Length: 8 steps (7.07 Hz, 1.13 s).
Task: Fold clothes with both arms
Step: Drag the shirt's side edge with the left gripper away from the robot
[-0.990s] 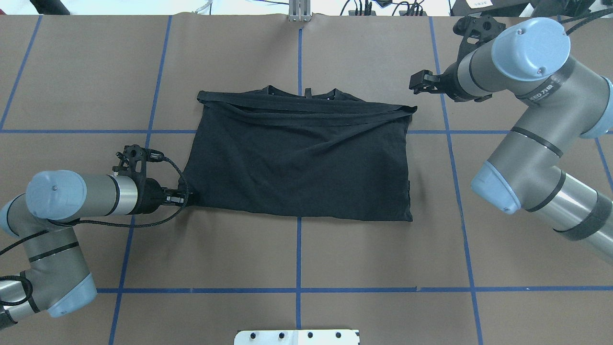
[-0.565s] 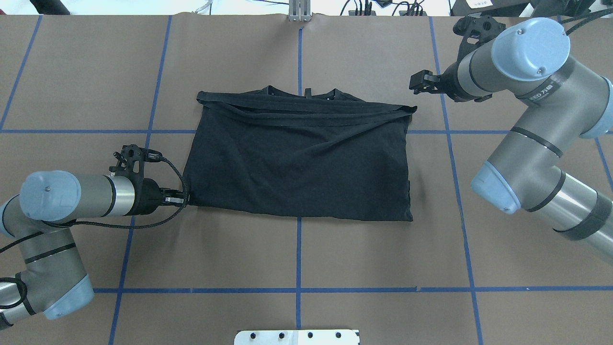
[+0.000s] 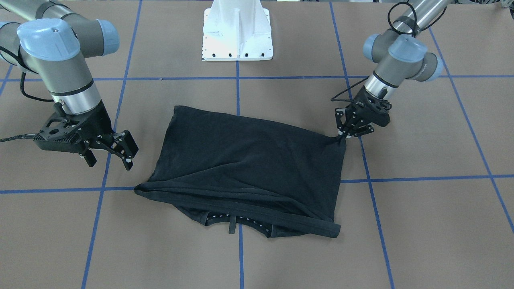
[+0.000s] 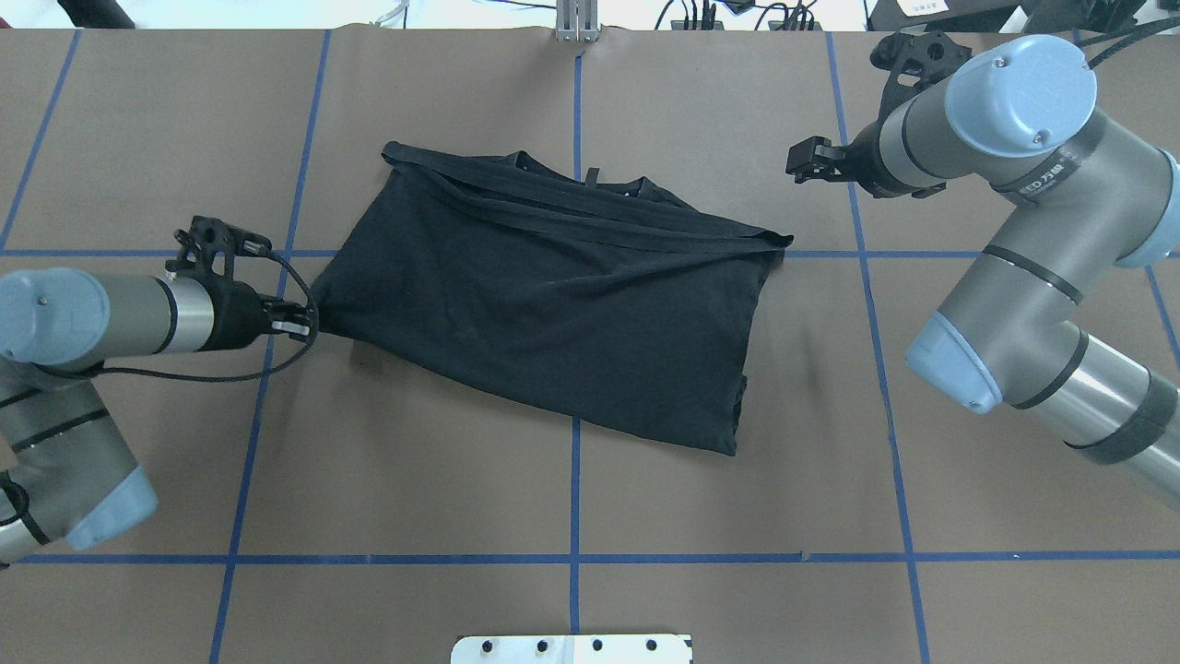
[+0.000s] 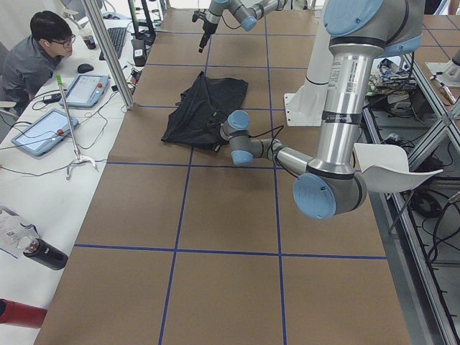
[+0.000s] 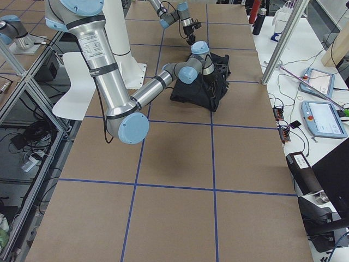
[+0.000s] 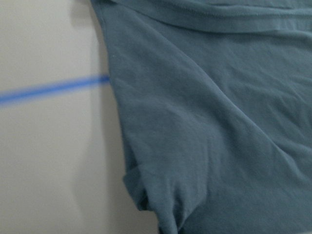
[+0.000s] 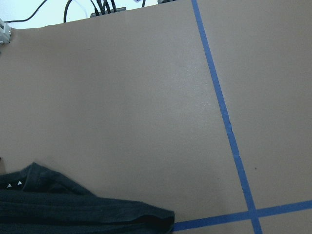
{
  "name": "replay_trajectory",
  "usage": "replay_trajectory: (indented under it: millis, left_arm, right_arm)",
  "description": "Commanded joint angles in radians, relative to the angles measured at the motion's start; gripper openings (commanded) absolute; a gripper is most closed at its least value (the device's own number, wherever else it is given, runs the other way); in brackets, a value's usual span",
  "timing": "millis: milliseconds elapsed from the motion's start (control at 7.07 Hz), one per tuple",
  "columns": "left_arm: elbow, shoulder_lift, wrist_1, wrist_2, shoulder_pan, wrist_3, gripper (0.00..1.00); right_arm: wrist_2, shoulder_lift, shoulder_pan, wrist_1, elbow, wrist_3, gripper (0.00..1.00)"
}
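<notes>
At the mid-left of the overhead view, the left gripper (image 4: pixel 302 325) is pinched shut on the lower-left corner of the black T-shirt (image 4: pixel 572 314) and has pulled up and to the left over the last second. The shirt, lying across the centre of the brown table (image 4: pixel 645 516), has swung from square to skewed, so this looks like a repositioning drag rather than a fold. At the upper right, the right gripper (image 4: pixel 804 162) has not moved, jaws wide and empty, near the shirt's upper-right corner.
</notes>
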Motion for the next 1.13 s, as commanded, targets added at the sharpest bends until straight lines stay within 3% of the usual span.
replay_trajectory:
  millis: [0, 283, 424, 565, 707, 848, 990]
  left_arm:
    - [0.223, -0.11, -0.003, -0.017, -0.177, 0.205, 0.0]
    - [0.551, -0.323, -0.011, -0.022, -0.295, 0.373, 0.0]
    - [0.635, -0.386, -0.011, -0.018, -0.302, 0.379, 0.0]
    - [0.655, -0.402, -0.011, -0.018, -0.303, 0.382, 0.0]
    - [0.651, -0.398, -0.043, -0.038, -0.325, 0.384, 0.93]
    - [0.649, -0.376, -0.113, -0.09, -0.342, 0.386, 1.0]
    - [0.645, -0.372, -0.12, -0.185, -0.384, 0.398, 1.0]
  right_arm:
    - [-0.001, 0.002, -0.006, 0.0, 0.0, 0.0, 1.0]
    - [-0.003, 0.003, -0.011, 0.0, 0.003, 0.002, 1.0]
    - [-0.003, 0.003, -0.018, 0.0, 0.02, 0.002, 1.0]
    - [-0.003, 0.006, -0.025, -0.002, 0.025, 0.002, 1.0]
    - [-0.007, 0.012, -0.037, -0.002, 0.022, 0.002, 1.0]
    - [-0.013, 0.02, -0.058, 0.0, 0.014, 0.008, 1.0]
    - [-0.018, 0.059, -0.073, -0.012, 0.0, 0.02, 1.0]
